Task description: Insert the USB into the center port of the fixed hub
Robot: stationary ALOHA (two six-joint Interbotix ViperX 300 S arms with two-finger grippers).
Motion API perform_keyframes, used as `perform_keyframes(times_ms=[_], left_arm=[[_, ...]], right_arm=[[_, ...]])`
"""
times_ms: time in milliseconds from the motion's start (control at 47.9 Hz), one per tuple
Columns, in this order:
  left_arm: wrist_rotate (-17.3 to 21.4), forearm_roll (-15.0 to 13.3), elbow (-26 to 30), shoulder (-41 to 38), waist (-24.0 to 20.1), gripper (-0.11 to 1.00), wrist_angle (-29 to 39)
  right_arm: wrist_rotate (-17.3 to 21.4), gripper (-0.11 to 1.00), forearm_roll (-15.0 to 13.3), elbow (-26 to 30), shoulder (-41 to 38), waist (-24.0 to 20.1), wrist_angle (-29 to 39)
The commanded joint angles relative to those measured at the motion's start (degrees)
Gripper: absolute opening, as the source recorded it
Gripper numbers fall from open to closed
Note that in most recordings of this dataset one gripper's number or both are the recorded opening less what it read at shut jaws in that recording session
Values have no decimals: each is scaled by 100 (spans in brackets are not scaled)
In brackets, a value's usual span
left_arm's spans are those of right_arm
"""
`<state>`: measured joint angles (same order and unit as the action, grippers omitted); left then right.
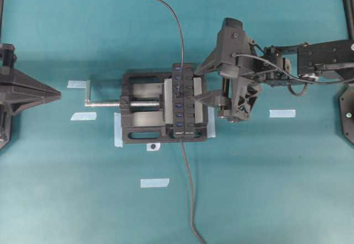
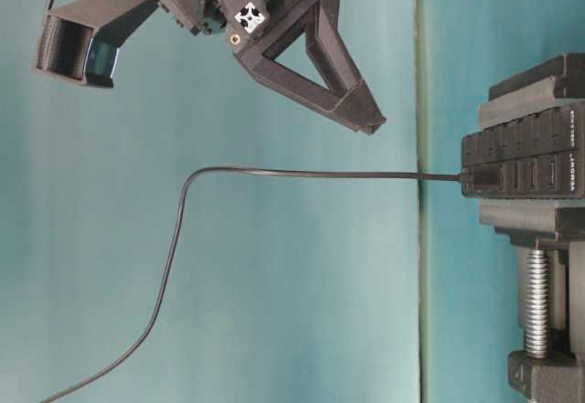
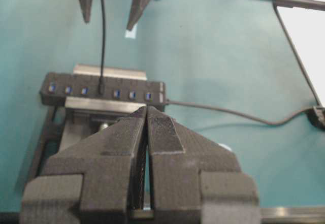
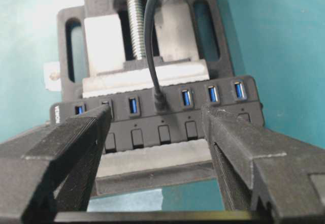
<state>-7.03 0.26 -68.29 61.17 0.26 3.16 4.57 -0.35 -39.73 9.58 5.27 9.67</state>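
Note:
The fixed hub point(image 1: 183, 111) is a black bar with blue slots, clamped in a vise. The USB point(image 4: 160, 101), a small black plug on a thin dark cable point(image 2: 302, 173), sits in the hub's point(image 4: 172, 130) center port, with three blue slots on each side. My right gripper point(image 4: 156, 115) is open, its fingers on either side of the plug and short of it, holding nothing. From above, the right gripper point(image 1: 196, 83) hovers just right of the hub's middle. My left gripper point(image 1: 58, 93) rests shut and empty at the far left, its fingertips point(image 3: 150, 113) pressed together.
A black vise point(image 1: 144, 119) with a silver screw crank point(image 1: 102, 104) holds the hub. The hub's own thicker grey cable point(image 1: 191, 200) runs to the table's front edge. Pale tape strips point(image 1: 282, 113) point(image 1: 154, 182) lie on the teal table.

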Motion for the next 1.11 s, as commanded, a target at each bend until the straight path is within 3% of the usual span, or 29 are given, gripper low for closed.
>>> perform_keyframes(times_ms=[0,1086], left_arm=[[-9,9,88,-26,0,0,-26],[-9,0,97,-35,0,0,-18]], right_arm=[[35,78,9,44,132,0,-53],[53,78,9,-88,141,-9,-360]])
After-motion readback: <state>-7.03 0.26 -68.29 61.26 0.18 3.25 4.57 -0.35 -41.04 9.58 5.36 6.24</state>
